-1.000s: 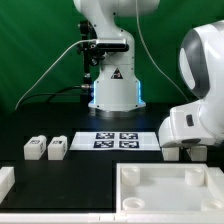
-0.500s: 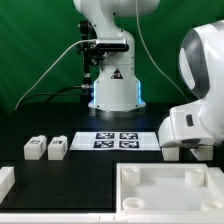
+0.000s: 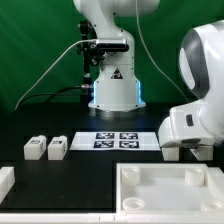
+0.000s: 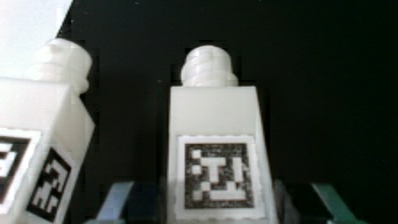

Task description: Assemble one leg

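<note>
In the wrist view a white leg with a rounded peg end and a black-and-white tag on its face lies between my fingers. My gripper is closed on the leg, with one finger on each side of it. A second leg lies beside it, outside the jaws. In the exterior view my gripper is low over the table at the right, mostly hidden by the white wrist. Two more legs stand at the left.
The marker board lies mid-table in front of the robot base. The large white rimmed tabletop lies at the front right, just in front of my gripper. Another white part shows at the front left edge.
</note>
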You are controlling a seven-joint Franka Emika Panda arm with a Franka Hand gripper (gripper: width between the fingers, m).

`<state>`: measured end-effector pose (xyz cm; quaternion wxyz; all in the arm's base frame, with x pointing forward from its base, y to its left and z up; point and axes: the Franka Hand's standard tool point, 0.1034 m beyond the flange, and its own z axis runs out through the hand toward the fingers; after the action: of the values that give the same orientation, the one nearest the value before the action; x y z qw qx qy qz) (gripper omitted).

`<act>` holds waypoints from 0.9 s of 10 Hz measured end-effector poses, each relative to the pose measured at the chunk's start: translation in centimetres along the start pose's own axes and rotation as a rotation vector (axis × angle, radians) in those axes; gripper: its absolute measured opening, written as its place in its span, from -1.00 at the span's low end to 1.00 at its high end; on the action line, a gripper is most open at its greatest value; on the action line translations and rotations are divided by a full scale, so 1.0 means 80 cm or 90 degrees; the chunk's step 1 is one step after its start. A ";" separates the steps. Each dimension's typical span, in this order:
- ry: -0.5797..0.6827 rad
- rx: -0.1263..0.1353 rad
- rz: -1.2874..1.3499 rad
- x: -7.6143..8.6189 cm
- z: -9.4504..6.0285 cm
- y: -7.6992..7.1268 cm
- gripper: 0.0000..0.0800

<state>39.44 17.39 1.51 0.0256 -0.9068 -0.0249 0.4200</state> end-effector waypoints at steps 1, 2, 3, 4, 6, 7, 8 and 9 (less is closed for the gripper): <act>0.000 0.000 0.000 0.000 0.000 0.000 -0.28; 0.006 -0.005 -0.023 0.001 -0.014 0.006 -0.27; 0.047 -0.009 -0.047 0.002 -0.064 0.017 -0.27; 0.066 -0.007 -0.048 -0.006 -0.096 0.021 -0.27; 0.197 -0.001 -0.057 -0.017 -0.164 0.029 -0.27; 0.244 -0.003 -0.053 -0.037 -0.187 0.035 -0.27; 0.272 -0.004 -0.054 -0.048 -0.212 0.032 -0.27; 0.376 0.000 -0.055 -0.028 -0.218 0.029 -0.27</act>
<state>51.35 14.45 14.27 0.0500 -0.9878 -0.0550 0.1366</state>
